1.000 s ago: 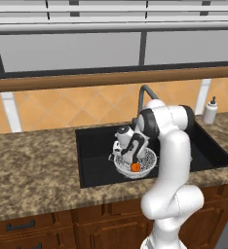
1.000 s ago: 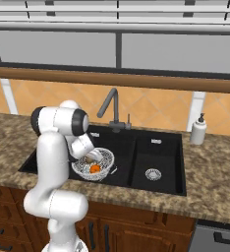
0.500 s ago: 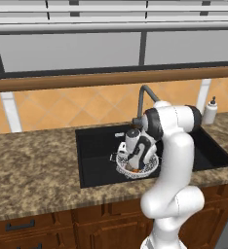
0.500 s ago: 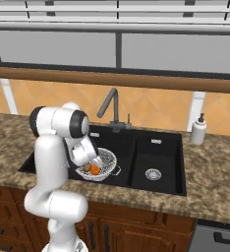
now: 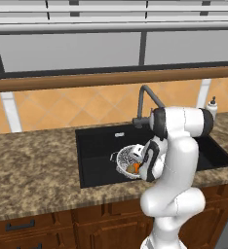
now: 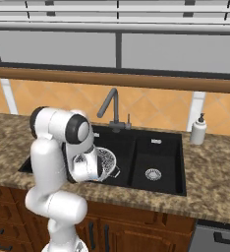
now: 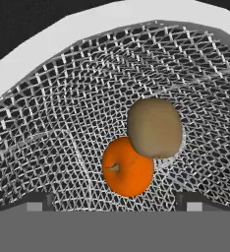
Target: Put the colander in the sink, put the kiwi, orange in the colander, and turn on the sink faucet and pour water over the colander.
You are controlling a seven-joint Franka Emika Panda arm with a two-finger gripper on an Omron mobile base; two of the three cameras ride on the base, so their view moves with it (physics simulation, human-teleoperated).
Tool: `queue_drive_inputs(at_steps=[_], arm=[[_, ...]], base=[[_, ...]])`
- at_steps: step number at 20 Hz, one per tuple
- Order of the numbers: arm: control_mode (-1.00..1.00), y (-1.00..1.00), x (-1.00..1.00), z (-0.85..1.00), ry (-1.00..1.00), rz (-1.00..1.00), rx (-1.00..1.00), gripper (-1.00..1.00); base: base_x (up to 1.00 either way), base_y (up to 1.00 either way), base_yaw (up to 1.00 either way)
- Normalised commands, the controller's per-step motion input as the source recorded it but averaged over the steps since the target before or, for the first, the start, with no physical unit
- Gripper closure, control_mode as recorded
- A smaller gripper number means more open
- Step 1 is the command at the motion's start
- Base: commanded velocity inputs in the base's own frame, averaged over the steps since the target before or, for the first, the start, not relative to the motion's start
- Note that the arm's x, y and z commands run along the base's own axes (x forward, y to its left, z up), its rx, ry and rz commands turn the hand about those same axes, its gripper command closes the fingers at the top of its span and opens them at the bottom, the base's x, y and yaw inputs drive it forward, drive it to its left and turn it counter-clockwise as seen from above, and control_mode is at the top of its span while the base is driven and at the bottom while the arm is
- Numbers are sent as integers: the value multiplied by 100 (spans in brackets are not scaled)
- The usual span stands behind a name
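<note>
The silver mesh colander (image 5: pixel 125 159) (image 6: pixel 107 161) stands in the wide basin of the black sink (image 5: pixel 96 146) (image 6: pixel 125 168). Inside the colander (image 7: pixel 63 123) the brown kiwi (image 7: pixel 155 127) rests against the orange (image 7: pixel 128 167), both loose on the mesh. My gripper (image 7: pixel 114 203) hangs open just above them, its fingertips (image 7: pixel 38 202) far apart with nothing between them. From the left the hand (image 5: pixel 146 163) leans over the colander's near rim, with the orange (image 5: pixel 136 167) peeking out beside it. The dark faucet (image 5: pixel 146 99) (image 6: pixel 112 106) rises behind the sink. No water is in view.
A white soap dispenser (image 5: pixel 212 107) (image 6: pixel 199 130) stands on the counter right of the sink. The narrower basin with its silver drain (image 6: pixel 153 173) lies right of the colander. Speckled granite counter (image 5: pixel 33 165) runs around the sink, with a window above.
The gripper has opened wide over the colander, and the kiwi now lies free beside the orange. The hand has sunk slightly toward the colander's near rim.
</note>
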Motion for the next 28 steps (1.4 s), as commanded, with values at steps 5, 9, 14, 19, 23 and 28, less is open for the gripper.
queue_drive_inputs(at_steps=[5,9,14,19,23,28], arm=[[-100,-1,0,94,-4,-18,11,-100],[-100,0,0,100,0,-7,5,-100],[-100,-15,-6,100,1,0,7,-100],[-100,-46,-36,100,-2,0,15,-100],[-100,-35,-27,100,0,0,17,-100],[-100,-41,-30,100,6,4,13,-100]], base=[[0,0,0],[0,0,0],[0,0,0],[0,0,0],[0,0,0],[0,0,0]])
